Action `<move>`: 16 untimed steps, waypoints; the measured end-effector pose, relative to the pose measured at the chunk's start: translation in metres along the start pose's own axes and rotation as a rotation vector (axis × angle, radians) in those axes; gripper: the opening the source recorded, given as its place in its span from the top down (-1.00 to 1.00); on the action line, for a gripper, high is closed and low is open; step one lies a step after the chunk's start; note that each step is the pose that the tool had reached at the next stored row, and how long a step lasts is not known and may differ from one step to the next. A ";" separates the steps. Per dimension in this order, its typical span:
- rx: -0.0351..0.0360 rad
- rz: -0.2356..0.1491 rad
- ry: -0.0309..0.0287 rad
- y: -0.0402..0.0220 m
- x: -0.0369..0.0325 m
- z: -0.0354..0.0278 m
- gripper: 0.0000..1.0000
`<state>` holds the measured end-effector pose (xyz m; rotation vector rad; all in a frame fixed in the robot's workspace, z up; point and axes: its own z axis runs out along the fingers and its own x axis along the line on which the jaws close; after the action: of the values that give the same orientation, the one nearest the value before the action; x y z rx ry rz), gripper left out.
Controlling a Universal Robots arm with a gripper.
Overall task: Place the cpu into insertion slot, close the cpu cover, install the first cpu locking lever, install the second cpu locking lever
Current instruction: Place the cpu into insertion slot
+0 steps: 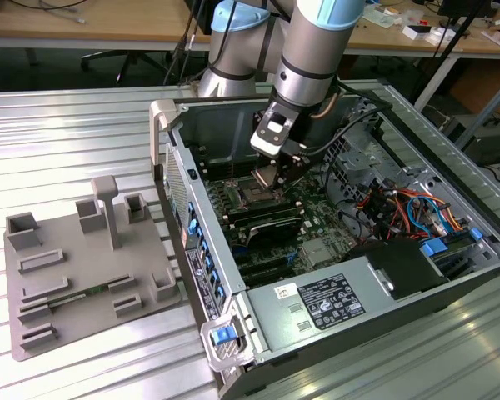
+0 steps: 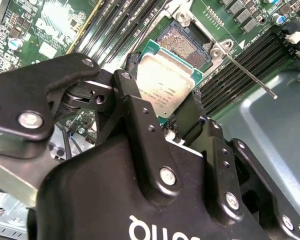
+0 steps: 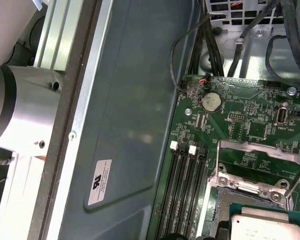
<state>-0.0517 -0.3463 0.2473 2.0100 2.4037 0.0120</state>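
In the second wrist view my gripper (image 2: pixel 162 100) is shut on the cpu (image 2: pixel 165 80), a silver-topped square chip on a green carrier. Black fingers (image 2: pixel 132 92) press on two opposite edges of the chip. It hangs tilted just above the insertion slot (image 2: pixel 182 42), whose dark pin field lies bare beyond its far edge. The first wrist view shows the cpu (image 3: pixel 265 227) beside the open insertion slot (image 3: pixel 237 195), with the cpu cover (image 3: pixel 262 150) swung back off it. A thin locking lever (image 2: pixel 250 75) sticks up free. In the exterior view the gripper (image 1: pixel 271 177) hovers over the slot (image 1: pixel 254 197) inside the case.
Long black memory slots (image 3: pixel 182 195) flank the socket. Case walls (image 1: pixel 196 208) and cable bundles (image 1: pixel 400 208) surround the board, with the power supply (image 1: pixel 325 304) at the front. A grey fixture plate (image 1: pixel 83 275) lies on the exterior view's left.
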 end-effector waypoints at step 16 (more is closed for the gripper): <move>0.0002 0.073 -0.0008 0.0000 0.0000 0.0015 -0.09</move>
<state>-0.0517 -0.3463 0.2459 2.0957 2.3290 0.0114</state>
